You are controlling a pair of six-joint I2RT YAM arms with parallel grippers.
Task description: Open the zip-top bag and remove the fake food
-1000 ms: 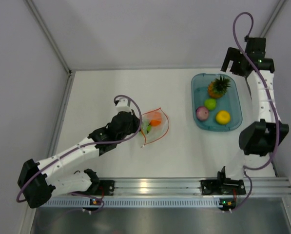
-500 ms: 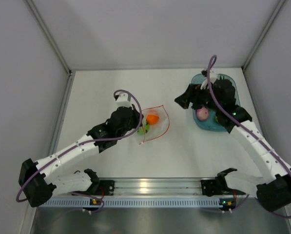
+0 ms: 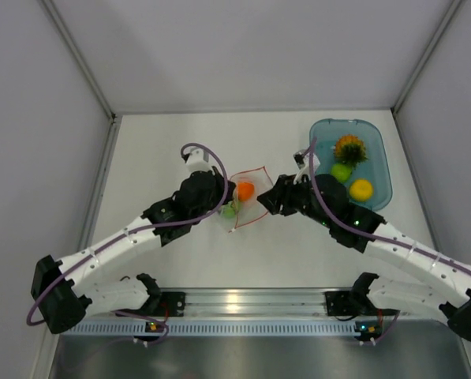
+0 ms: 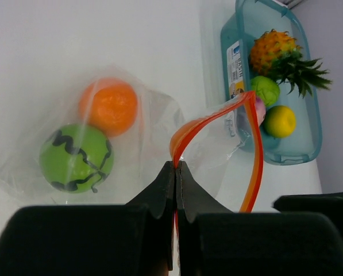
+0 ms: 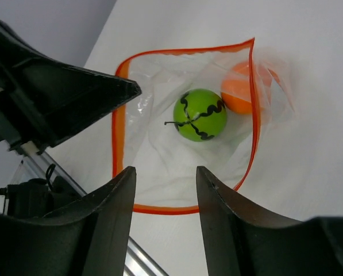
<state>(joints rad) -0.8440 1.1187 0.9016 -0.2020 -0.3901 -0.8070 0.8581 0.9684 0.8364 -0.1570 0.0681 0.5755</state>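
Zip-top bag (image 3: 255, 207) sat mouth-open on the white worktop (image 3: 164, 142) between the arms, with an orange ball (image 3: 245, 190) and a green, dark-squiggled ball (image 3: 229, 210) inside. Left tool (image 4: 176, 171) was pinched closed on the zip strip (image 4: 253, 149); right tool (image 5: 162, 178) hung over the mouth, fingers apart, gripping nothing. Pineapple (image 3: 349, 148), light green piece (image 3: 342, 170) and yellow piece (image 3: 361, 189) lay in the blue tub (image 3: 381, 170) to the right.
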